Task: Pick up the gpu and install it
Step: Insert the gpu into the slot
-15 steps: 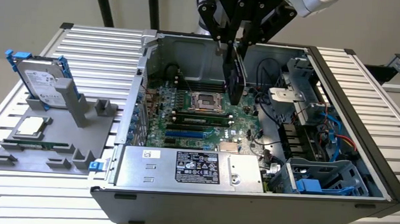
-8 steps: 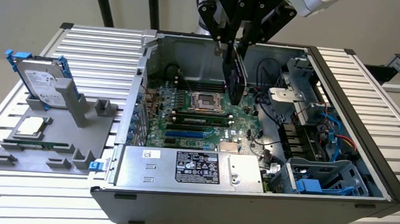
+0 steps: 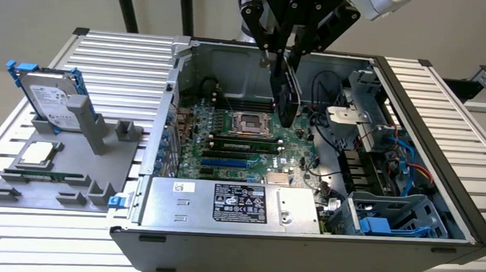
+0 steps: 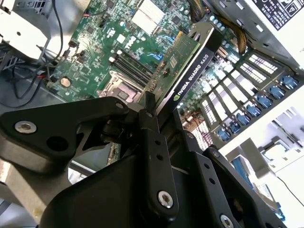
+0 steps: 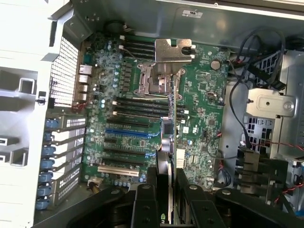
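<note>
The gripper (image 3: 288, 52) is found closed on the graphics card (image 3: 288, 95), which is pinched at one end between the two fingers (image 4: 153, 137) and hangs lengthwise downward inside the open computer case (image 3: 428, 113). In the second wrist view the green board face and the black cooler edge of the card are seen running away from the fingers toward the motherboard (image 5: 202, 95). In the first wrist view the card is seen edge-on, as a thin line above the board. The end grip is judged to have been chosen so that the long edges are left free and the card can be carried down between the case walls without fouling the cables (image 3: 319, 90) just beside it. The card's lower end is placed over the middle of the board, near the processor socket (image 3: 248, 121). Contact with the board cannot be confirmed or ruled out. The blue expansion slot (image 5: 128, 132) and its neighbours, toward the exterior view's left of the card, are seen unoccupied, so the card is judged lifted but not seated. On the grey fixture plate (image 3: 102, 167) outside the case, the hard drive (image 3: 52, 97) stands upright in its holder and the memory stick (image 3: 44, 177) lies flat, both well apart from the gripper.
</note>
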Tool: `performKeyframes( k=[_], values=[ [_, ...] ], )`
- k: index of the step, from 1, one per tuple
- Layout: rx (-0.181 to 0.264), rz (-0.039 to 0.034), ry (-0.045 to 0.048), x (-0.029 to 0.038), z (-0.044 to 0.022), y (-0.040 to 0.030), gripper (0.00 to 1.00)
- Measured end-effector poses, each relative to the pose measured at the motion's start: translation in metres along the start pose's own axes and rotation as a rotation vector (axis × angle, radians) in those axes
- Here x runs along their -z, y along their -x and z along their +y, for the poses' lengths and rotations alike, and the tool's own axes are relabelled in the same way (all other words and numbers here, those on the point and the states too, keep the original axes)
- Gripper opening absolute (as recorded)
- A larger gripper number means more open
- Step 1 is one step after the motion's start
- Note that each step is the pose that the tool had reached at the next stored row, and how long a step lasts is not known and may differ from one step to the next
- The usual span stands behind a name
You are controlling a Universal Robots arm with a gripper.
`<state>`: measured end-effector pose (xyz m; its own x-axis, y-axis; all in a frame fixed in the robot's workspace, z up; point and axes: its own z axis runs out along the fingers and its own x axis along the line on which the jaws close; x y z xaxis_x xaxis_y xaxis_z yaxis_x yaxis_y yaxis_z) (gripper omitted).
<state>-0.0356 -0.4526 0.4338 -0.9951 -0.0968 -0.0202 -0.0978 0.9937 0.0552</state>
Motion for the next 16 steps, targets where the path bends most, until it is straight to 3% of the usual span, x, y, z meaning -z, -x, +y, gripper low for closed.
performKeyframes(
  k=[16],
  values=[
    [0.045,0.0025,0.0009,0.0005,0.0000,0.0000,0.00]
  ],
)
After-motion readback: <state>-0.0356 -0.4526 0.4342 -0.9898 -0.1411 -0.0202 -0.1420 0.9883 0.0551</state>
